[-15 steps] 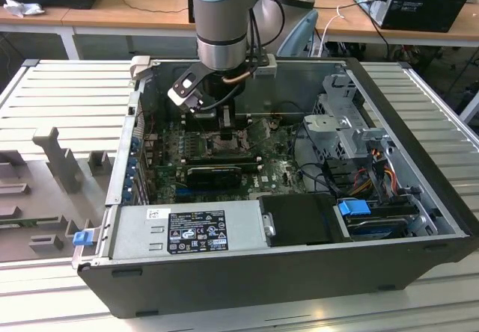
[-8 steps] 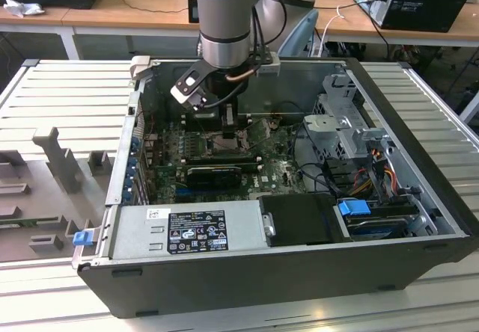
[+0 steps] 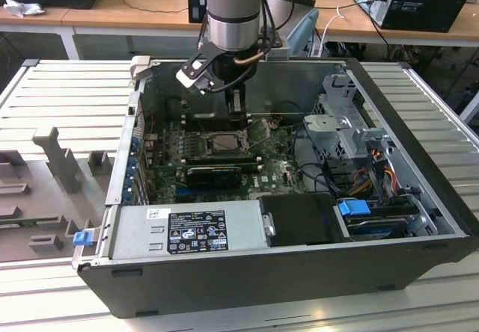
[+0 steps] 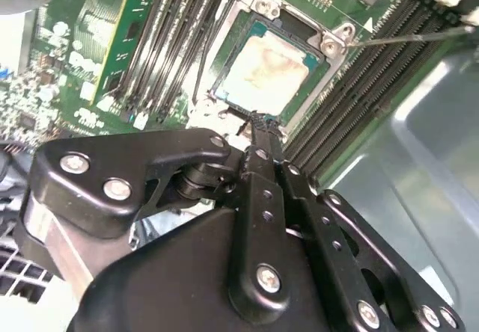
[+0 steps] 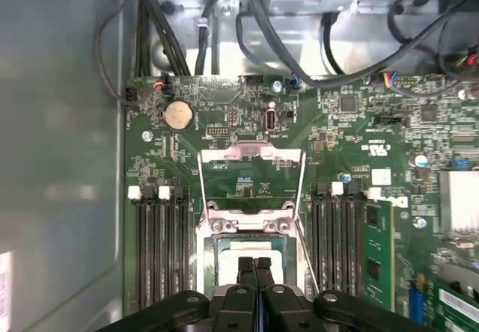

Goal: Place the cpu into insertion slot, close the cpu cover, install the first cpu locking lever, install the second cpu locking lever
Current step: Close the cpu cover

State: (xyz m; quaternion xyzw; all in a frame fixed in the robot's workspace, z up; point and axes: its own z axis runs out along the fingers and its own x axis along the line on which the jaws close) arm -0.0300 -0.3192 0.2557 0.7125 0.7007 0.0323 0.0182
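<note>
The cpu, a pale silver square, lies in the black-rimmed insertion slot on the green board, also seen in the first wrist view. The cpu cover, a thin metal frame with a big window, is swung open and lies back beyond the slot. Thin wire locking levers run along both sides of it, unlatched. My gripper hovers just above the cpu's near edge, shut with nothing between its fingers. In the exterior view the gripper hangs inside the open computer case over the slot.
Black memory slots flank the socket, and a green memory module stands in one. Black cables cross beyond the board. The grey case wall is close by. A power supply and a drive cage fill the case's front and right.
</note>
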